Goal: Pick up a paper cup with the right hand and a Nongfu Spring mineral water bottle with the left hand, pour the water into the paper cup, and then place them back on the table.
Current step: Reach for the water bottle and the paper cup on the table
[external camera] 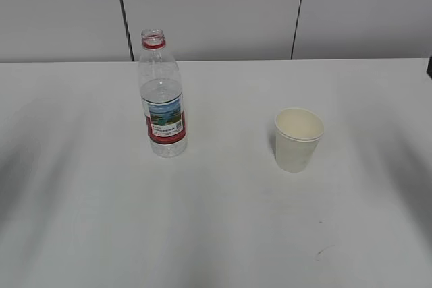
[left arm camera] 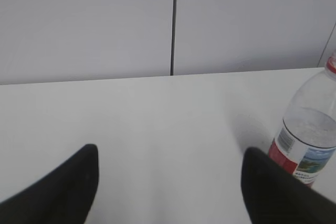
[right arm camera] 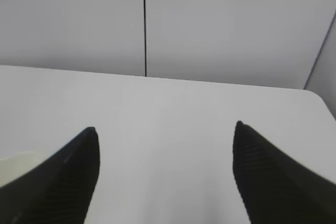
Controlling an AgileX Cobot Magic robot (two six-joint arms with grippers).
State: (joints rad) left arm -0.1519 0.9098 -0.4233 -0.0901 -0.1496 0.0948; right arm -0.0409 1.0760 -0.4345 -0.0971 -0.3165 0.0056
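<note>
The Nongfu Spring mineral water bottle (external camera: 162, 96), tall clear plastic with a red neck ring and red-and-white label, stands uncapped at ten o'clock on the plain white table (external camera: 216, 234). The small cream-white paper cup (external camera: 298, 139) stands upright at two o'clock, well apart. Both black pincers, left hand (left arm camera: 169, 182) and right hand (right arm camera: 165, 174), are spread apart and empty. The left should swing toward three o'clock to centre the bottle; the right toward nine o'clock for the cup, gripping gently.
</note>
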